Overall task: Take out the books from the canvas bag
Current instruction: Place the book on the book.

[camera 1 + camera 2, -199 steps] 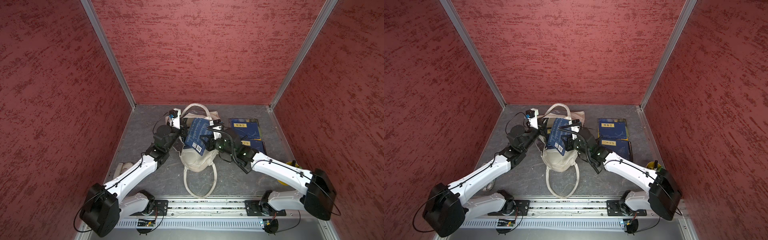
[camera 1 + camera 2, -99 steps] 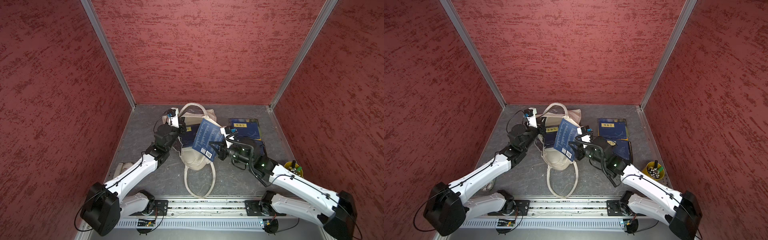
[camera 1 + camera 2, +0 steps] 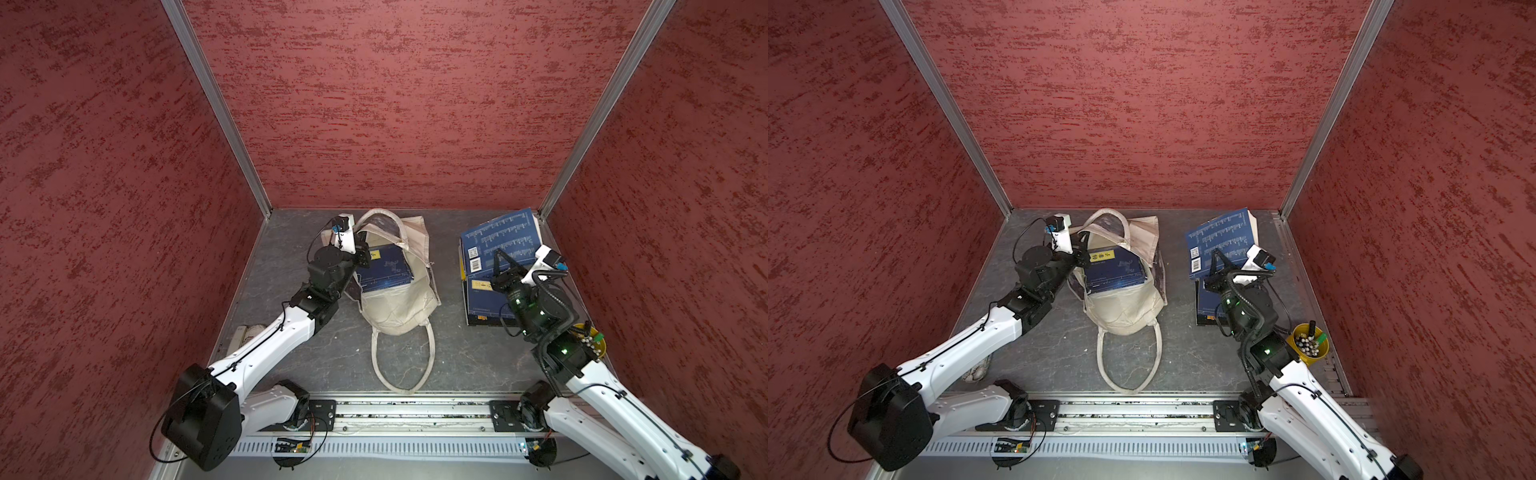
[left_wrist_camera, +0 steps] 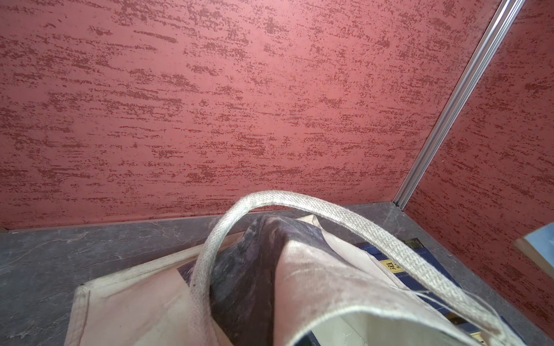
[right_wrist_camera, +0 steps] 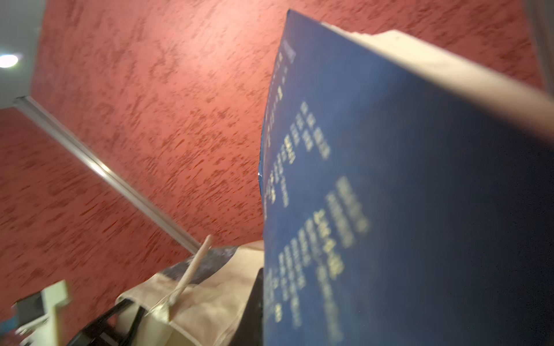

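held by one edge in your right gripper (image 3: pixel 504 261), the navy book (image 3: pixel 500 232) may slip; your left gripper (image 3: pixel 363 251) clamps the canvas bag (image 3: pixel 399 307).

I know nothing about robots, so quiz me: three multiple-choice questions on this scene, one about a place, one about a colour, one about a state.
1. Where is the navy book that the right gripper holds?
A. inside the bag
B. raised over the books laid out beside the bag
C. flat on bare floor

2. What colour is the title label on the other book, in the mouth of the canvas bag?
A. red
B. green
C. yellow

3. The left gripper is:
A. shut on the bag's rim
B. open in mid-air
C. shut on a book

Answers: B, it tilts above them; C, the label shows yellow; A, its fingers pinch the cream rim.
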{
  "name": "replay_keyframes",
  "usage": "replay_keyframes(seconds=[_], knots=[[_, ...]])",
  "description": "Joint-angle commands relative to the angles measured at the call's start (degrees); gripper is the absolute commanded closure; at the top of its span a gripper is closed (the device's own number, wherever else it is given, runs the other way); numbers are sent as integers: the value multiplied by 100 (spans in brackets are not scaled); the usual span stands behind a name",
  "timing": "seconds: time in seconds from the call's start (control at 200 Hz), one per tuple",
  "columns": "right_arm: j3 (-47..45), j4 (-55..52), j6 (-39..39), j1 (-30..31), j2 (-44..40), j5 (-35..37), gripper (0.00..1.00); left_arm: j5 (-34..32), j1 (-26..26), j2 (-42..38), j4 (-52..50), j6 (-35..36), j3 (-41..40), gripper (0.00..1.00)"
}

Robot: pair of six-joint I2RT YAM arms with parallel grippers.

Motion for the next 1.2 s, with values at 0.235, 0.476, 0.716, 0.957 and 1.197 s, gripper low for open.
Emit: replay_keyframes(seconds=[0.235, 0.476, 0.716, 0.957, 1.197], knots=[[-991, 1578, 1551, -1332, 1071, -1158, 100, -13, 31, 14, 30, -86, 202, 100], [-875, 3214, 1959, -1886, 3007, -1727, 100, 9, 36, 13, 22, -69, 186, 100], [-515, 4160, 2522, -2303, 4642, -1843, 100, 49, 30, 15, 6, -79, 194, 100], [170, 3983, 2750, -2568, 5509, -2038, 100, 106, 39, 41, -3, -77, 216, 100], [347, 3438, 2663, -2692, 5621, -2144, 90, 120, 44, 36, 3, -36, 208, 100]])
